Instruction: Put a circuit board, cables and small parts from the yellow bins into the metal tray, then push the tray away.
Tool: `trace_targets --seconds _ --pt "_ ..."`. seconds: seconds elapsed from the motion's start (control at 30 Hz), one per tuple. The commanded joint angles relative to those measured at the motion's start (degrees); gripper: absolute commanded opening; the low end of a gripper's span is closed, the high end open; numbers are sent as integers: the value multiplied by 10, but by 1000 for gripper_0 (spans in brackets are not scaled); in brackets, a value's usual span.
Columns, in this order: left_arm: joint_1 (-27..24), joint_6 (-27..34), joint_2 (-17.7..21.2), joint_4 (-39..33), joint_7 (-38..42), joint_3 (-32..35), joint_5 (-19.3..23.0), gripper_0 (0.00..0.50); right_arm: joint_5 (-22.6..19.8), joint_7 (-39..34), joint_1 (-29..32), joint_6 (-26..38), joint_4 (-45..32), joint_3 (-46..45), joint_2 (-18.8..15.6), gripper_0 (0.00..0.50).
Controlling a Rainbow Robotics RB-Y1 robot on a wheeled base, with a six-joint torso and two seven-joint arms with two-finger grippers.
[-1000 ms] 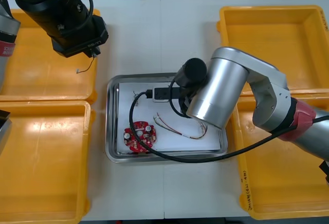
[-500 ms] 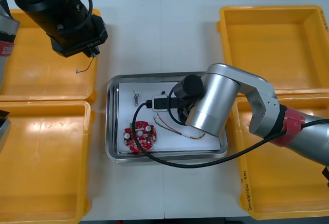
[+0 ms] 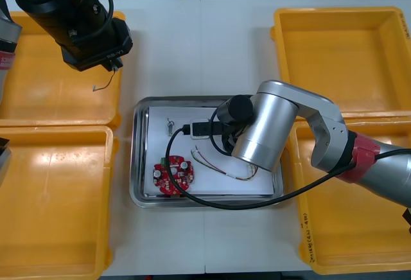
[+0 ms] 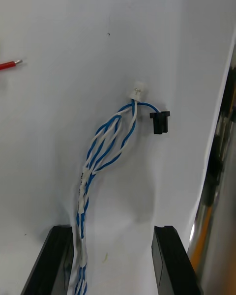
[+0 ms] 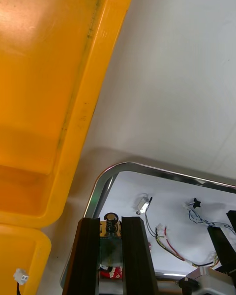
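Four yellow bins (image 3: pixel 58 94), one metal tray (image 3: pixel 139 164), one circuit board (image 3: pixel 172 176).

Bright, even light falls from above on your desk (image 3: pixel 192 42). Between the parted fingers of your right claw (image 4: pixel 112 231), a soft grey shadow lies on the white floor of the metal tray (image 4: pixel 59 103), beside the blue and white cable (image 4: pixel 105 147). Beyond your left claw (image 5: pixel 110 220), glare whitens the yellow bin (image 5: pixel 44 78), and the tray's rim gleams.
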Motion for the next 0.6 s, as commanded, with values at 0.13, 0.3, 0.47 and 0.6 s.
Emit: trace_targets --seconds 0.13,0.3,0.47,0.6 --pt "-31 5 25 -17 -21 5 6 0 8 -2 3 11 -23 -34 3 467" --pt "-30 5 26 -17 -21 5 7 0 -9 6 -5 44 -41 -77 3 469" --pt "-31 5 26 -17 -21 5 10 0 -78 21 -16 108 -60 -151 3 470" --pt "-30 5 26 -17 -21 5 11 0 -111 29 -20 153 -86 -209 3 468"
